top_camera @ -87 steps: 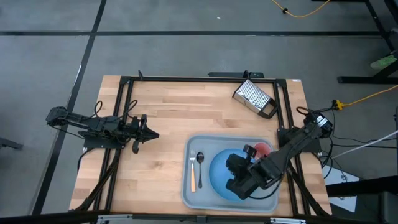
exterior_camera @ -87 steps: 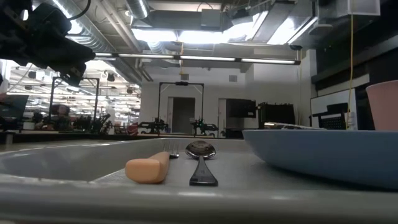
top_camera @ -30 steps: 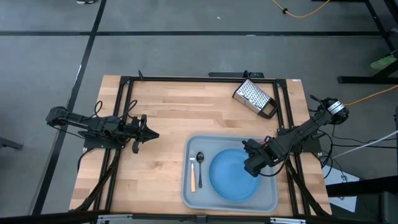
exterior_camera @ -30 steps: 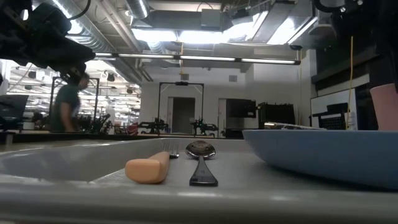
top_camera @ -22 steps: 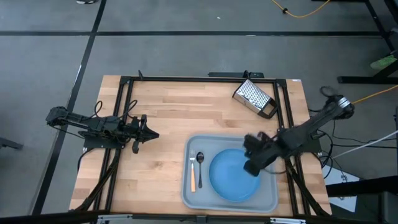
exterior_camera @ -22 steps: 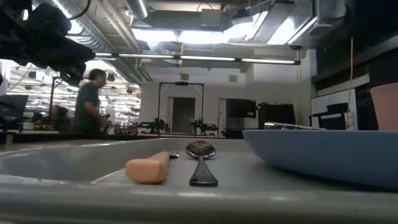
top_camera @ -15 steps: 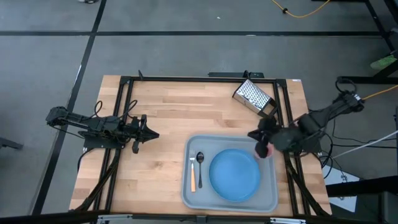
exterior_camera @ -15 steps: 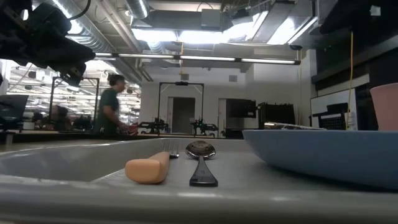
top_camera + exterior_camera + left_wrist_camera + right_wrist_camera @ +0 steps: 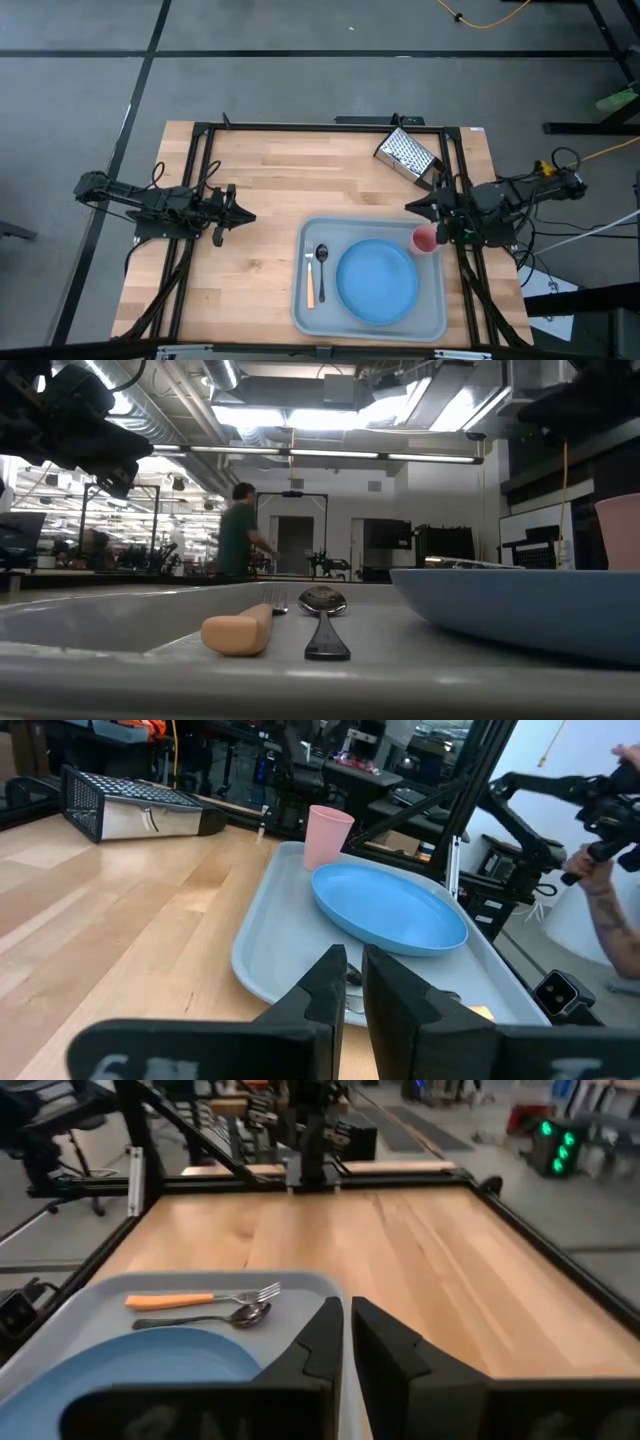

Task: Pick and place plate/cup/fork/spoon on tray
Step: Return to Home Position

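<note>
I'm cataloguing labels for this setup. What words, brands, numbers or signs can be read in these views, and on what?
No text can be read in any view.
The tray, plate, cup, fork, spoon and grater: no markings visible.
Pale marks on the housings of the left gripper and right gripper, in the wrist views: too blurred to read.

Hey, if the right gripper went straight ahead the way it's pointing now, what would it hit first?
Likely the left gripper facing it. The right gripper points across the table just beyond the tray rim; height is unclear.
</note>
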`<state>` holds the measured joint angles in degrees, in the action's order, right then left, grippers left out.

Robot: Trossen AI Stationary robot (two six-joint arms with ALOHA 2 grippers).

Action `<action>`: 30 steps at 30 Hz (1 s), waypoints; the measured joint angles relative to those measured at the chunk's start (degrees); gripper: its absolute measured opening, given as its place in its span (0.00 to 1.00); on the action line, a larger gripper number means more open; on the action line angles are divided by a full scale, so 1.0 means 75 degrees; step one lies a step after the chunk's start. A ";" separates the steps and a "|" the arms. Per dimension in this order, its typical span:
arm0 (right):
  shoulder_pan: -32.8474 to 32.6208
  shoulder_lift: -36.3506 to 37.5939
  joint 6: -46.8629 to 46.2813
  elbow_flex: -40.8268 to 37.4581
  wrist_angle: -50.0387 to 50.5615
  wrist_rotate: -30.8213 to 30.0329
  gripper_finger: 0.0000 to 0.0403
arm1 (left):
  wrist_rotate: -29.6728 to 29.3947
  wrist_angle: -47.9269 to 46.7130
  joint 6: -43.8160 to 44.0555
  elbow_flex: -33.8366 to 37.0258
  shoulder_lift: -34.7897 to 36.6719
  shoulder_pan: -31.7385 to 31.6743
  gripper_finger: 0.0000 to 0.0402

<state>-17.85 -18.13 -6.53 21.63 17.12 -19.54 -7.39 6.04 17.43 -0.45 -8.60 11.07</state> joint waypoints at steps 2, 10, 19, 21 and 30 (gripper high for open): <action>0.0230 0.0500 0.0353 -0.0274 -0.0033 0.0398 0.08 | 0.0002 0.0000 -0.0003 0.0000 0.0000 0.0001 0.08; 0.0778 0.2428 0.0337 -0.1319 0.0000 0.1146 0.08 | 0.0002 0.0000 -0.0001 0.0000 0.0000 0.0001 0.08; 0.0816 0.2399 0.1070 -0.2099 -0.2228 0.1095 0.08 | 0.0002 0.0000 -0.0001 0.0000 0.0000 -0.0002 0.08; 0.0824 0.2408 0.1185 -0.2372 -0.2675 0.1089 0.08 | 0.0001 0.0005 -0.0003 0.0000 0.0000 -0.0002 0.08; 0.0971 0.2408 0.1518 -0.2830 -0.3058 0.1090 0.08 | 0.0001 0.0003 0.0000 0.0000 0.0000 -0.0001 0.08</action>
<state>-10.56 -0.08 4.86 0.40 -5.82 -11.37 -7.39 6.07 17.43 -0.45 -8.60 11.06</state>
